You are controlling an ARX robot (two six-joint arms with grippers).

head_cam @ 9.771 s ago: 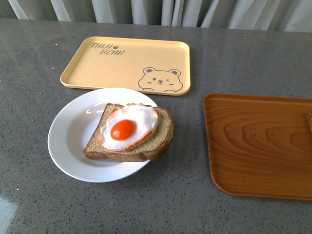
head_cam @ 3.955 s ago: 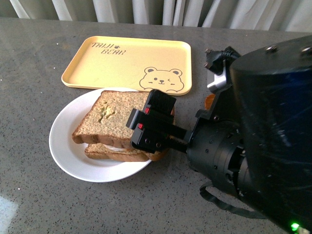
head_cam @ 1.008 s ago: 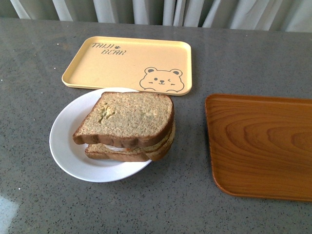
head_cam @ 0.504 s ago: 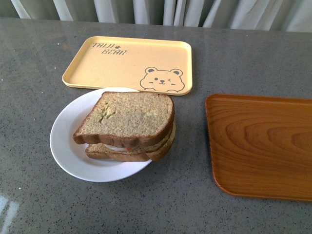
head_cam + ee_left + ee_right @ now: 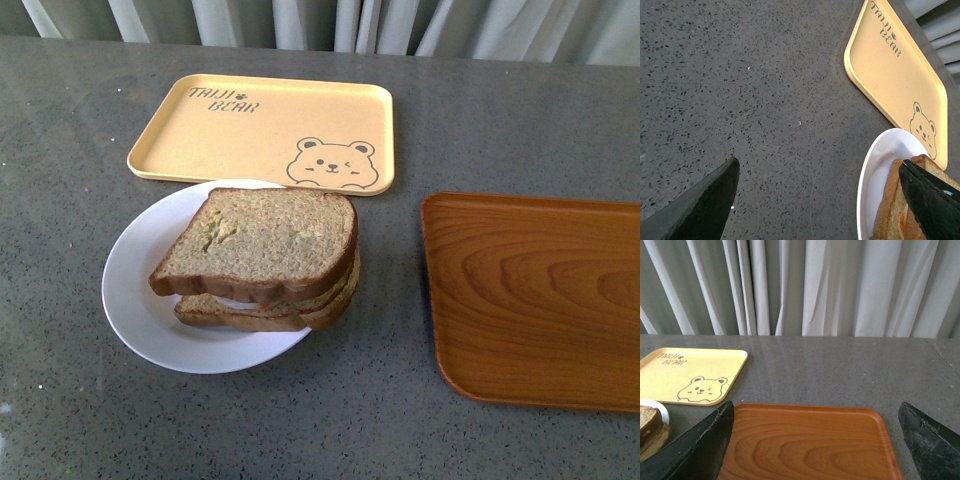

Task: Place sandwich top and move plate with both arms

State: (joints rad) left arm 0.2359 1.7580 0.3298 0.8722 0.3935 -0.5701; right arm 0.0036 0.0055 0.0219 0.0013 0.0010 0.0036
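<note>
The sandwich top (image 5: 265, 243), a plain brown bread slice, lies on the lower slice with the egg, which is almost hidden under it. The stack sits on the round white plate (image 5: 135, 300) left of centre on the grey table. Neither arm shows in the front view. My left gripper (image 5: 820, 200) is open and empty above bare table just beside the plate (image 5: 875, 180); one finger (image 5: 932, 200) overlaps the sandwich edge (image 5: 890, 210). My right gripper (image 5: 817, 440) is open and empty over the brown wooden tray (image 5: 805, 445).
The yellow bear tray (image 5: 265, 130) lies just behind the plate, nearly touching its rim. The wooden tray (image 5: 535, 300) lies to the right and runs off the frame edge. Grey curtains (image 5: 800, 285) hang behind the table.
The bread slice was set on the egg slice by the right gripper and let go. That arm has left the front view. In the last second nothing has moved.
</note>
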